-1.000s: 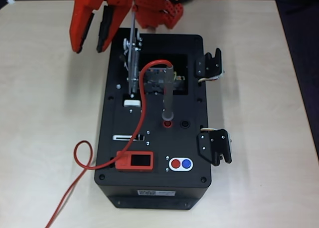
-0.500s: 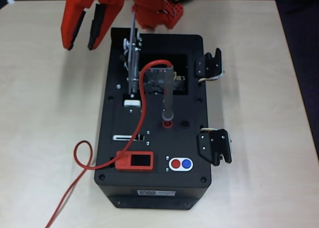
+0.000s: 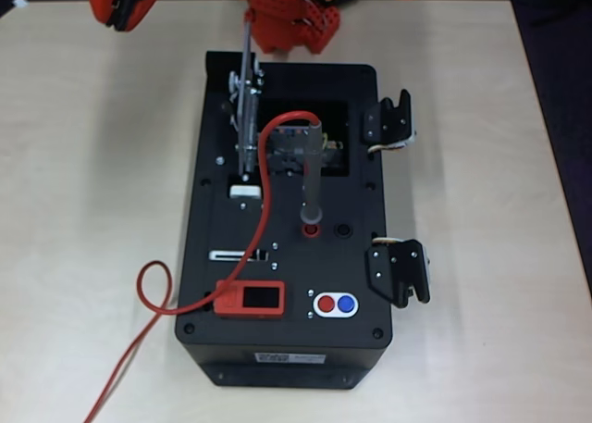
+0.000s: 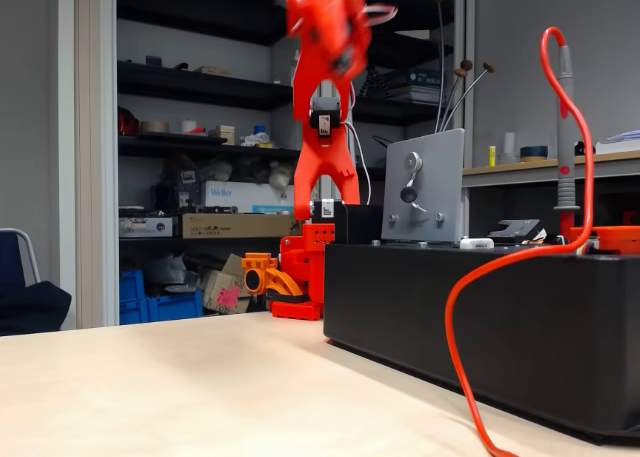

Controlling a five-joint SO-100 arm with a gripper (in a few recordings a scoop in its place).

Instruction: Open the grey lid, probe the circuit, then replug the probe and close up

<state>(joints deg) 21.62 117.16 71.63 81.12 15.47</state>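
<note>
- The grey lid (image 3: 246, 108) stands upright on its hinge edge along the left side of the opening in the black box (image 3: 287, 349), seen edge-on from overhead; in the fixed view its face (image 4: 424, 187) shows a small round knob and screws. Standing up like that, it leaves the opening clear for access.
- The circuit (image 3: 294, 150) lies down inside that opening, partly hidden by the cable and the rod, so I can only make out bits of metal and wire.
- The probe (image 3: 312, 178) stands plugged into the red socket (image 3: 311, 229) on the box top, its grey body rising over the opening. Its red cable (image 3: 265, 192) loops over the top and trails off the box's left side across the table. I'd judge it parked in its socket, out of the way.
- The end effector (image 3: 120, 2) sits at the top left edge of the overhead view, away from the box and well apart from lid and probe. In the fixed view it is lifted high (image 4: 325, 12) and blurred. It is shut; nothing appears held in it.
- Two black brackets are fixed to the box's right side.
- The table (image 3: 92, 210) is pale wood-look laminate, smooth and matt. Behind it are shelves of boxes and workshop clutter, and a chair at the left.
</note>
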